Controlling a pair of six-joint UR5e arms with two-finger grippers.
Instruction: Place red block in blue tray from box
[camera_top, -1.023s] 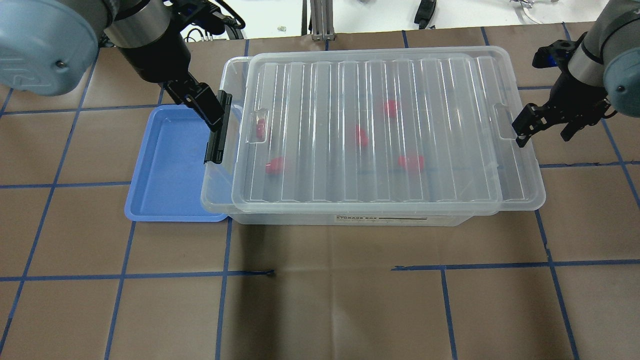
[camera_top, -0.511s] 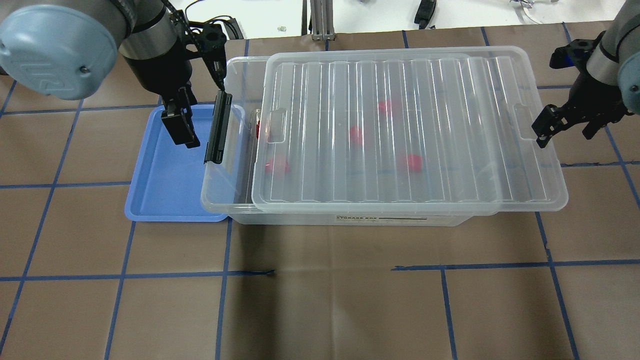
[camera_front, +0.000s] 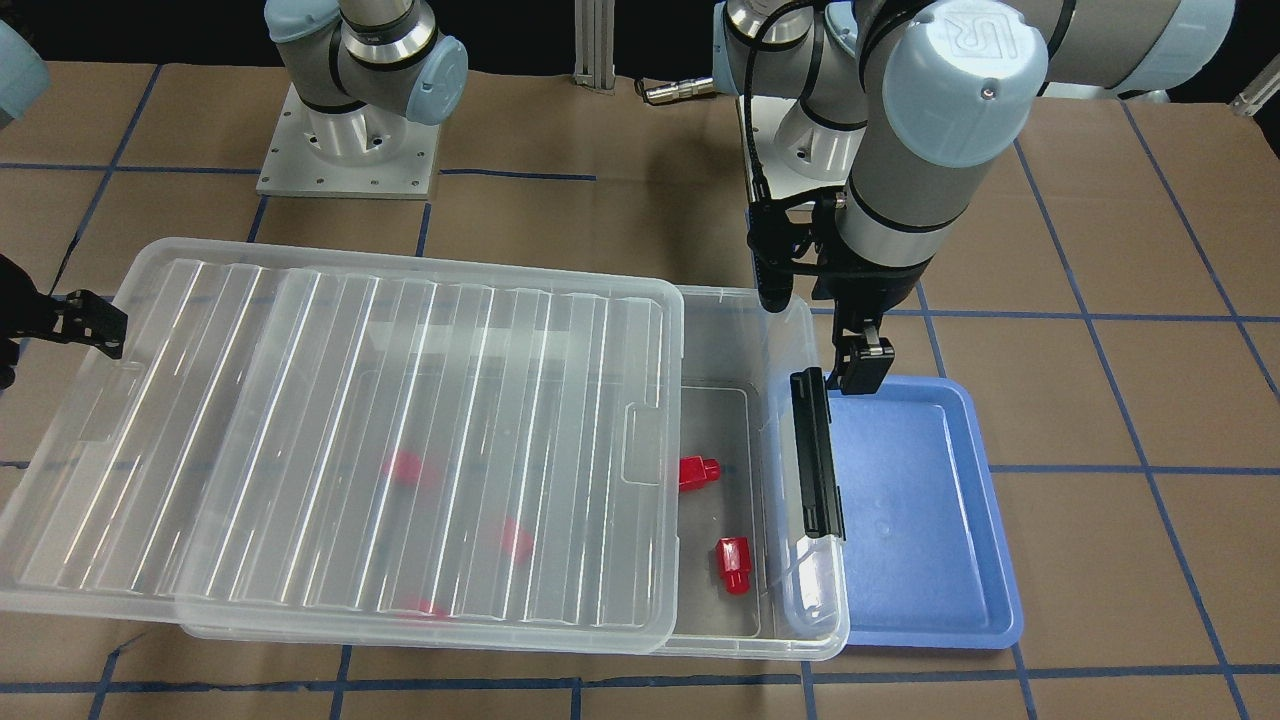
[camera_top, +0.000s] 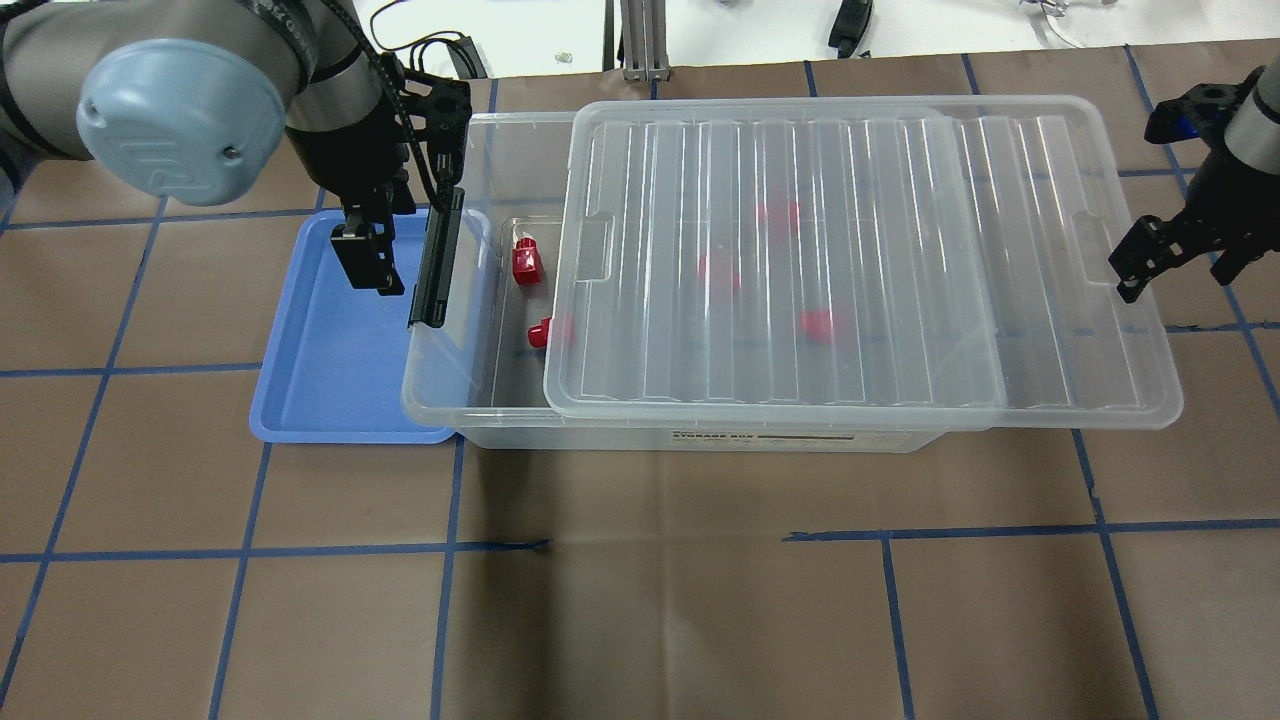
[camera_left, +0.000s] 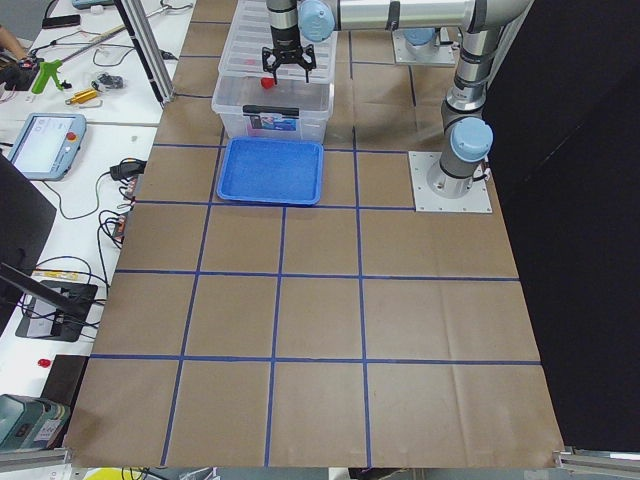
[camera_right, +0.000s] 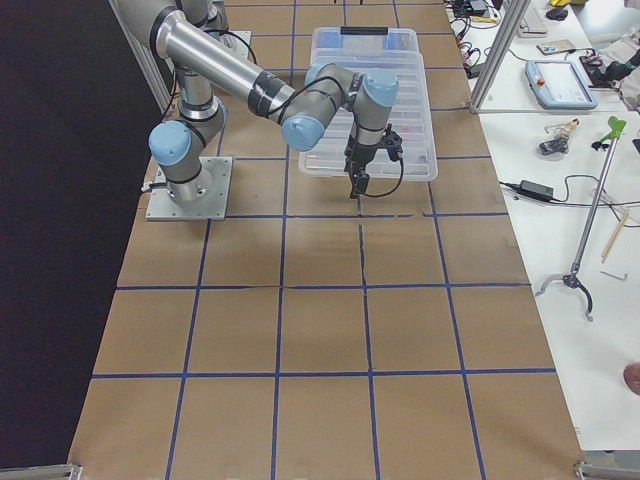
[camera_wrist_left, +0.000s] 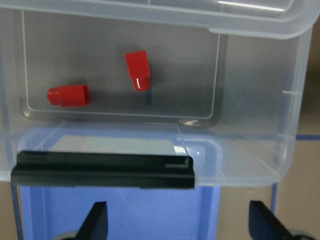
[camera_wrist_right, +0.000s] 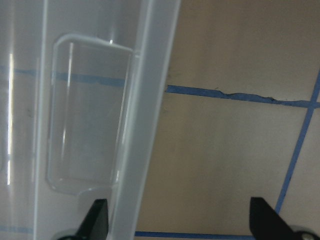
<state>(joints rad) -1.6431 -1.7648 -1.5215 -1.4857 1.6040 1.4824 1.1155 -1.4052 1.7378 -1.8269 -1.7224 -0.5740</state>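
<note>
The first step, the opening of the box (camera_top: 432, 395), is judged to be partly done. Its ribbed clear lid (camera_top: 860, 260) lies shifted toward the robot's right, so that it overhangs the right end of the box and a strip at the left end is uncovered.

In this strip two blocks are seen on the floor of the box. One red block (camera_top: 526, 262) lies farther from the robot. A second one (camera_top: 541, 333) lies nearer to the robot and close to the lid's edge. Three more are seen only as blurred red spots under the lid.

The blue tray (camera_top: 330, 380) lies on the worktop (camera_top: 640, 600) against the left end of the box, and no block is seen in it.

The left claw (camera_top: 366, 262) hangs above the tray, just beside the black latch (camera_top: 438, 260). Its fingers are spread wide and nothing is held. The right claw (camera_top: 1175, 270) is at the right edge of the lid, also spread. In its wrist view the lid's rim passes between the fingers, but whether it is touched cannot be told.

The main part of the task is not yet begun. A block must be grasped, lifted over the box wall and laid in the tray. The uncovered strip is judged wide enough for the left claw to reach the two exposed blocks.
</note>
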